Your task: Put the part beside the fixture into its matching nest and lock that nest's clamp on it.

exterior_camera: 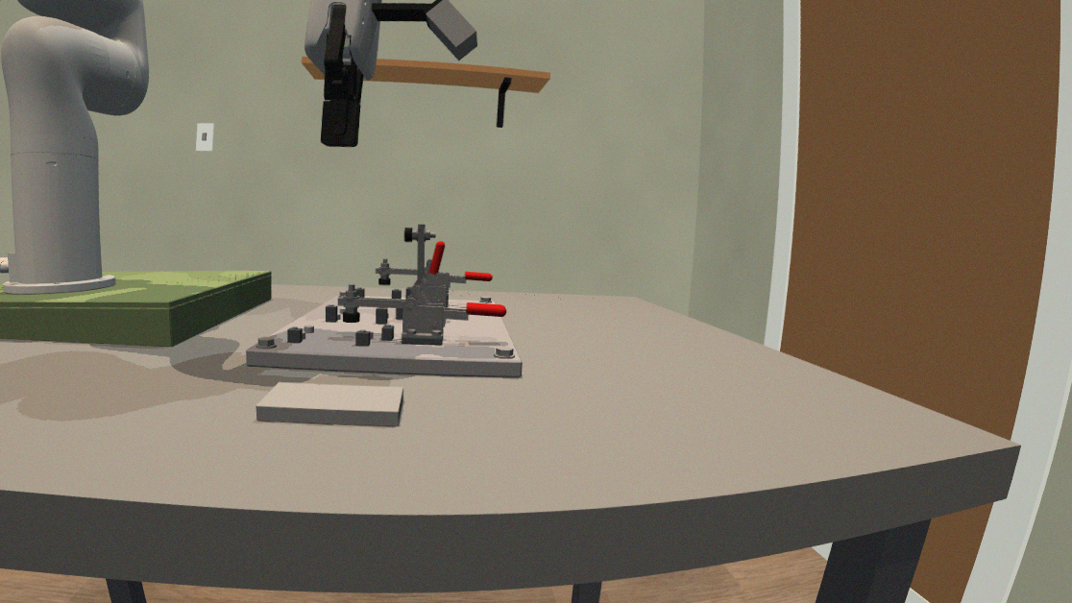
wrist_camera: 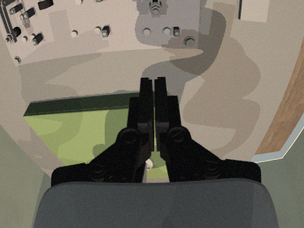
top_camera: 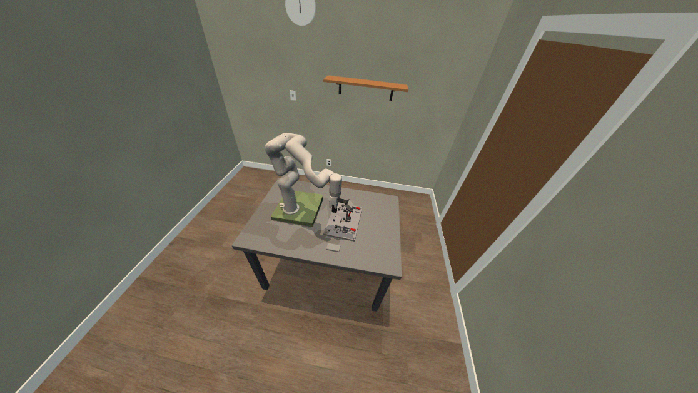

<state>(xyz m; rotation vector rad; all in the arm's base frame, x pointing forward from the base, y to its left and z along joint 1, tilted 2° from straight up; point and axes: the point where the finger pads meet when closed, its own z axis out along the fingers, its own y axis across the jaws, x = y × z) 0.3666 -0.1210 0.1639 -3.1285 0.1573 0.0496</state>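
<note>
Part (top_camera: 333, 248) (exterior_camera: 328, 404) (wrist_camera: 254, 10) on grey table (top_camera: 375, 234) (exterior_camera: 637, 420) (wrist_camera: 280, 47); green-grey walls (top_camera: 371, 44) (exterior_camera: 599, 187) (wrist_camera: 287, 185) around
</note>
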